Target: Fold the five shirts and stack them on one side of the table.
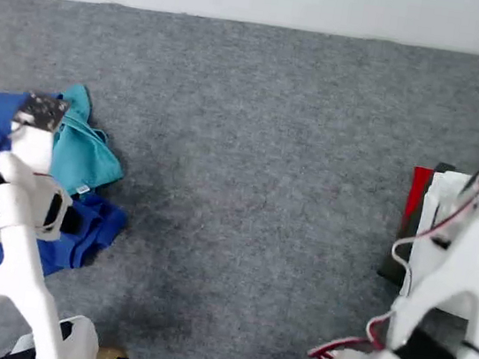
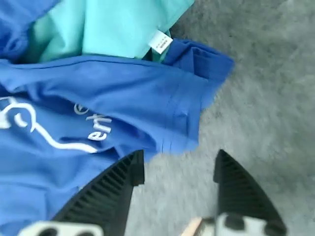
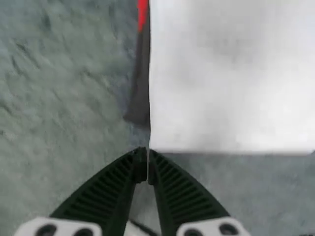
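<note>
Heap (image 1: pixel 89 167): two shirts; stack (image 1: pixel 443 195): three

Shirts: we count five on the table (image 1: pixel 264 129).
- Loose and crumpled, at the table's left edge: two, namely one blue shirt (image 1: pixel 95 223) and one teal shirt (image 1: pixel 91 159).
- Folded, at the table's right edge: three, namely one white shirt (image 3: pixel 231 73) on top, with one red shirt (image 1: pixel 419 191) and one dark shirt (image 1: pixel 397 255) beneath it.

Stacks: we count one stack (image 1: pixel 422 225).

Arms: we count two, one left arm (image 1: pixel 1 226) and one right arm (image 1: pixel 467 274).
</note>
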`<state>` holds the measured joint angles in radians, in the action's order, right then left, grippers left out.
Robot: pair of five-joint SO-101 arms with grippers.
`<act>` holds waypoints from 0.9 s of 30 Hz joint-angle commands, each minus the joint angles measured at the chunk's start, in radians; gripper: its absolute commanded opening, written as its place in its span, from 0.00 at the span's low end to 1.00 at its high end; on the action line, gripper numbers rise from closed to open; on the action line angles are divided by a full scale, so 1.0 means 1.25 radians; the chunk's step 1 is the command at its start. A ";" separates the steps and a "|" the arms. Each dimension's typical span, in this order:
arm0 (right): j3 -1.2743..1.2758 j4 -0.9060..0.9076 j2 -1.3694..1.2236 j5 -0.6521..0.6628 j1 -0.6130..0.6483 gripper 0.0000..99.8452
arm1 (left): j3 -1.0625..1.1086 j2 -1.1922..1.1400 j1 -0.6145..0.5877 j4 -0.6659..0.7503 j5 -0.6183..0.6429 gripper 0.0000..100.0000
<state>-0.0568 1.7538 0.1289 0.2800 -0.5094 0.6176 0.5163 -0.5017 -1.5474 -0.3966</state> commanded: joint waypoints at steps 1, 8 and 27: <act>0.095 0.030 0.104 -0.002 -0.034 0.01 | 0.090 0.007 0.009 0.142 -0.011 0.27; 0.179 0.028 0.182 -0.002 -0.034 0.01 | 0.138 -0.212 0.009 0.275 -0.047 0.27; 0.176 0.031 0.211 -0.002 -0.187 0.01 | -0.357 -0.029 0.037 0.131 0.233 0.01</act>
<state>0.1765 1.7538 0.3268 0.2800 -0.6889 0.3644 0.3291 -0.4757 -1.3617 -0.1895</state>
